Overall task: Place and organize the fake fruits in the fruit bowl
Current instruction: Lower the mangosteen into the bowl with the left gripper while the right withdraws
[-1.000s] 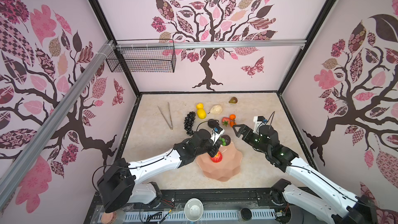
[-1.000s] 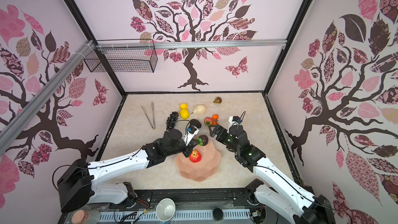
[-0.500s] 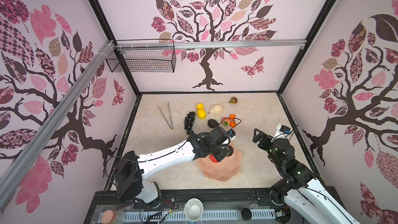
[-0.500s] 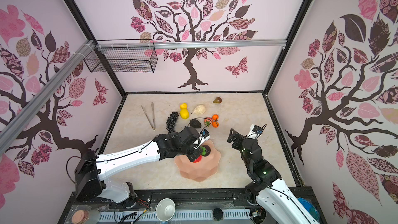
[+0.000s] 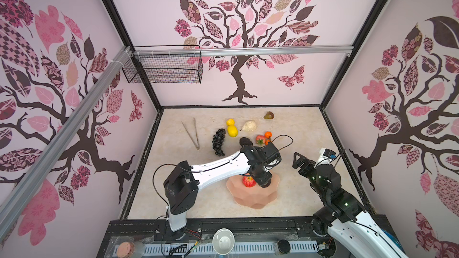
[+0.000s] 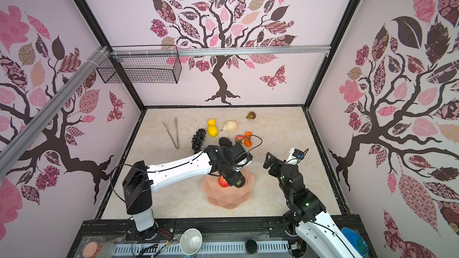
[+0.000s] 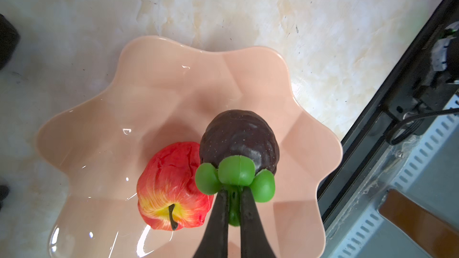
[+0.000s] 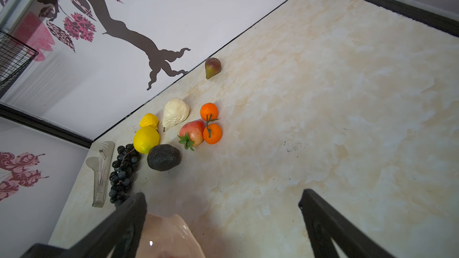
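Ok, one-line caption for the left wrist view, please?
Left jaws pinch the green stem of the mangosteen over the fruit bowl, beside the red apple.

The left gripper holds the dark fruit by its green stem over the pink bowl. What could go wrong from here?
1. The left gripper pinches only the thin green stem, so the mangosteen might twist or slip out early.
2. It hangs right beside the red apple; once released it may bump the apple or roll on the glossy sloping wall of the fruit bowl.
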{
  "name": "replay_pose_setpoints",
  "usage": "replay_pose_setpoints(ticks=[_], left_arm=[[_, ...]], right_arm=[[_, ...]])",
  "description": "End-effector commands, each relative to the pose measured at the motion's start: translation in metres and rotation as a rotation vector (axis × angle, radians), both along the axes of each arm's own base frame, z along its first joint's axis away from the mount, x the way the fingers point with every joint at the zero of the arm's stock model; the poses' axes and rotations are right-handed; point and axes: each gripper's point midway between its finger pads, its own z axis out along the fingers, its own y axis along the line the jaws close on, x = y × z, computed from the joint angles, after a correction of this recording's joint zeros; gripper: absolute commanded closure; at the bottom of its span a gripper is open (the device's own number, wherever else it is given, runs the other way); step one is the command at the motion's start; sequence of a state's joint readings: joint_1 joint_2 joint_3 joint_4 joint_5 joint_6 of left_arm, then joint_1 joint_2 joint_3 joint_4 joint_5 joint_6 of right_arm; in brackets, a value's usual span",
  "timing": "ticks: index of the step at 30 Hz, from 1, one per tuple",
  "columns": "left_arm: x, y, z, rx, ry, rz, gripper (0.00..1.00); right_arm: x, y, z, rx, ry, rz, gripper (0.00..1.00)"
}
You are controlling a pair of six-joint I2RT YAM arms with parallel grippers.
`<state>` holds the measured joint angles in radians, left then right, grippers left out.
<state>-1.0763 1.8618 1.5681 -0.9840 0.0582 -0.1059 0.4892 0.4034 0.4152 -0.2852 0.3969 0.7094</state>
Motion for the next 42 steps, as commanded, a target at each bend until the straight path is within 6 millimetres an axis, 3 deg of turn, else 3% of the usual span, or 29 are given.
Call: replay_pose_setpoints(ticks=[1, 13, 27, 42], left_arm=[[-0.002, -0.007, 0.005, 0.022, 0.031, 0.000, 0.92], [0.005, 0.000, -0.012, 0.160, 0.048, 0.025, 0.89], [0.005, -0.005, -0.030, 0.162, 0.070, 0.033, 0.83], [0.011, -0.010, -0.002, 0.055, 0.002, 0.066, 0.60]], right_arm=[[-0.003, -0.003, 0.000, -0.014, 0.000, -0.006, 0.00], [0.001, 0.004, -0.007, -0.027, 0.022, 0.025, 0.00], [0.001, 0.006, -0.012, -0.022, 0.037, 0.035, 0.00], [0.005, 0.009, -0.011, -0.055, 0.056, 0.051, 0.00]])
